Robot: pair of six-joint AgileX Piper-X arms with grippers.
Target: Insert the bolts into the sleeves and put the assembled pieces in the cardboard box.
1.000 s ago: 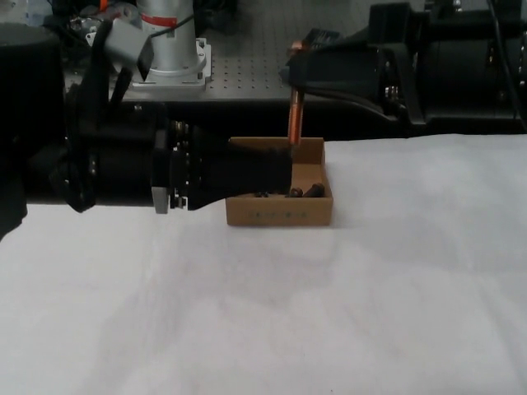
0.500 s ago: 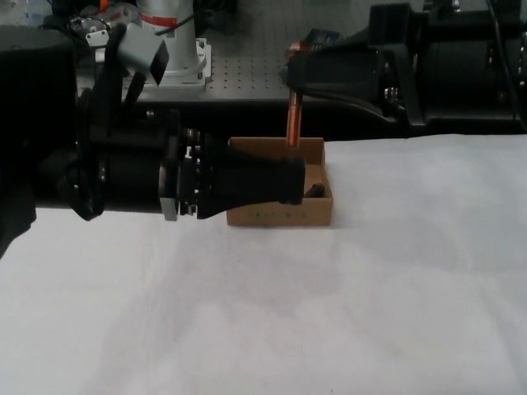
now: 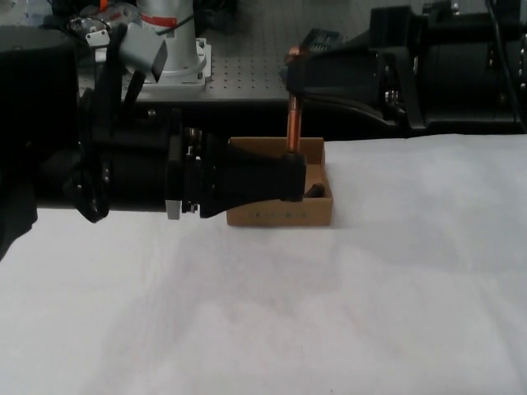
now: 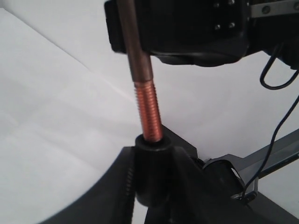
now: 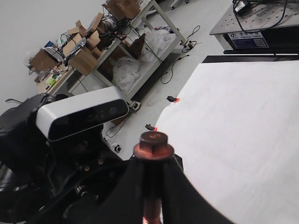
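My right gripper (image 3: 295, 76) hangs above the cardboard box (image 3: 280, 216), shut on a copper bolt (image 3: 293, 123) that points straight down. Its hex head (image 5: 153, 143) shows between the right fingers (image 5: 130, 186). My left gripper (image 3: 293, 178) reaches in from the left over the box, shut on a black sleeve (image 4: 152, 170). The bolt's threaded end (image 4: 148, 112) sits in the mouth of the sleeve. The right gripper (image 4: 187, 28) is just above it in the left wrist view. Dark pieces (image 3: 316, 191) lie inside the box.
White cloth (image 3: 346, 313) covers the bench in front of the box. A metal breadboard (image 3: 247, 58) with an arm base (image 3: 169, 41) lies behind. The left arm's white camera (image 5: 81, 116) shows to the left of the bolt head.
My left arm has moved right over the box, bringing the sleeve under the bolt's tip. The right arm and its bolt have stayed nearly still.
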